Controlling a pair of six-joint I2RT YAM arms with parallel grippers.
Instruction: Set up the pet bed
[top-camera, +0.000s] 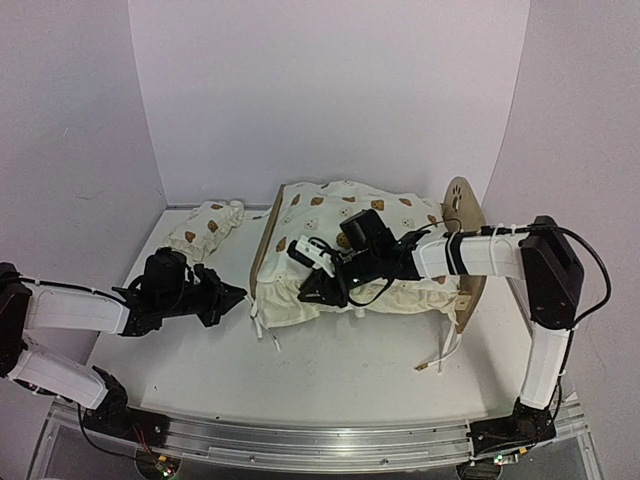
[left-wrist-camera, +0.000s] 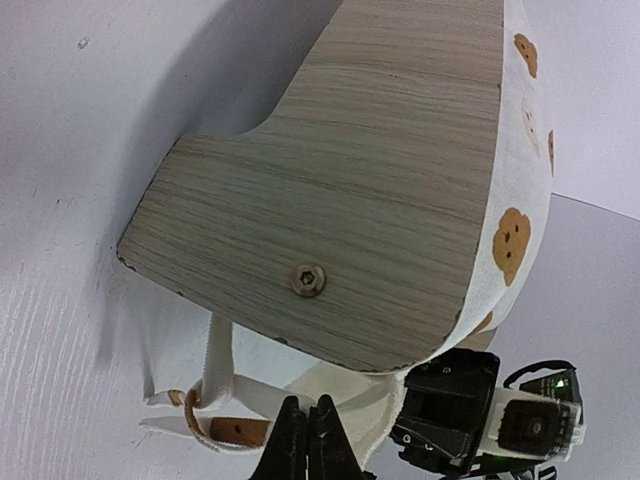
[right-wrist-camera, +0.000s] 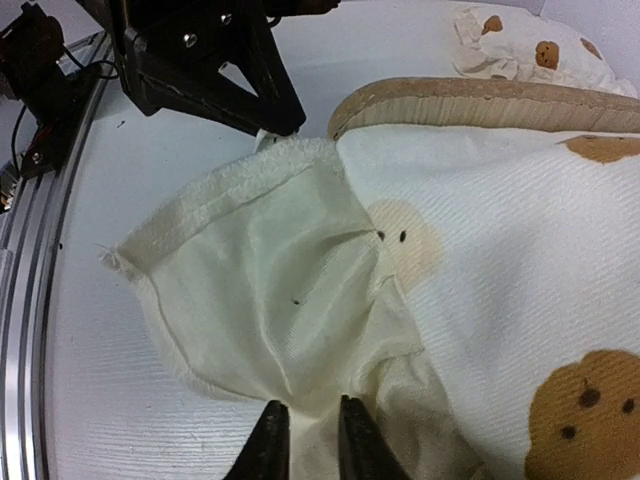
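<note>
The pet bed (top-camera: 462, 215) stands mid-table, and only its plywood end boards show. A cream bear-print cushion (top-camera: 350, 215) is draped over it. My right gripper (top-camera: 308, 290) is at the cushion's front left corner. In the right wrist view its fingers (right-wrist-camera: 308, 410) are nearly closed, with the cream ruffle (right-wrist-camera: 260, 290) bunched between them. My left gripper (top-camera: 238, 293) is shut just left of the bed's left board (left-wrist-camera: 340, 190). Its tips (left-wrist-camera: 307, 405) sit against a white tie (left-wrist-camera: 215, 360) under that board. The tie is held between them.
A small matching bear-print pillow (top-camera: 205, 228) lies at the back left of the table. More ties (top-camera: 440, 355) trail on the table by the bed's right front. White walls close in the back and sides, and a metal rail (top-camera: 300, 440) runs along the near edge.
</note>
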